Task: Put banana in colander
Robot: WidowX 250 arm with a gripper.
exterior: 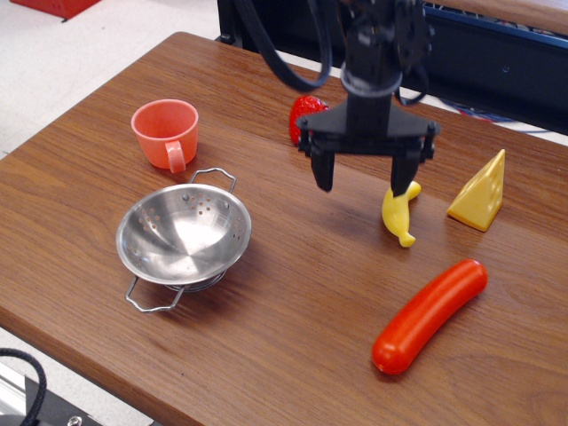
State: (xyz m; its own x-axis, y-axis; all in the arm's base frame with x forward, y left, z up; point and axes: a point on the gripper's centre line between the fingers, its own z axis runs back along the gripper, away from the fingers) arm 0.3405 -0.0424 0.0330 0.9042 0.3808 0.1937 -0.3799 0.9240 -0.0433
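The yellow toy banana [397,216] lies on the wooden table at the right, its upper end partly hidden behind one gripper finger. My gripper [361,176] is open, its two black fingers spread wide, hanging just above and to the left of the banana; the right finger [400,174] overlaps the banana's top end. The shiny steel colander [184,236] with perforated holes and two wire handles sits upright at the left front of the table, holding nothing.
A salmon-pink cup [166,131] stands behind the colander. A red strawberry [303,115] is partly hidden behind the gripper. A yellow cheese wedge [480,193] sits right of the banana. A long red sausage [430,314] lies at the front right.
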